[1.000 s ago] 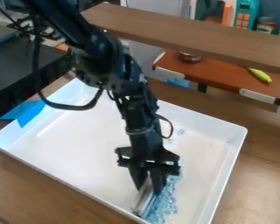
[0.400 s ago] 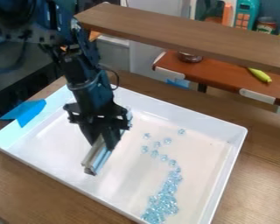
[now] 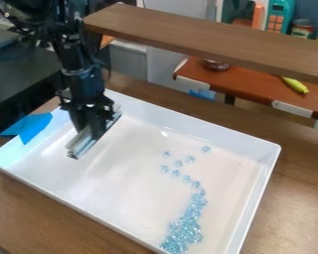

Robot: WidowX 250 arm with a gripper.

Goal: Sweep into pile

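The black gripper (image 3: 89, 128) hangs over the upper left part of the white tray (image 3: 131, 193), shut on a silvery bar-shaped sweeper (image 3: 92, 136). The sweeper is held at a slant, its lower end toward the tray's left side. Clear blue beads (image 3: 185, 225) lie in a dense elongated band from the tray's front corner up toward the middle right. Several loose beads (image 3: 178, 163) are scattered beyond the band's upper end, one of them off to the right. The gripper and sweeper are well to the left of the beads.
Blue tape (image 3: 30, 128) is at the tray's left corner. A wooden shelf board (image 3: 208, 39) crosses above the far side. Behind it, a brown toy counter (image 3: 255, 87) carries a yellow banana-like toy (image 3: 295, 85) and a dark round object (image 3: 215, 65). Raised walls surround the tray.
The gripper, holding the sweeper, has gone from beside the bead band leftward and back to the tray's upper left. In the last half second the beads have kept their places.
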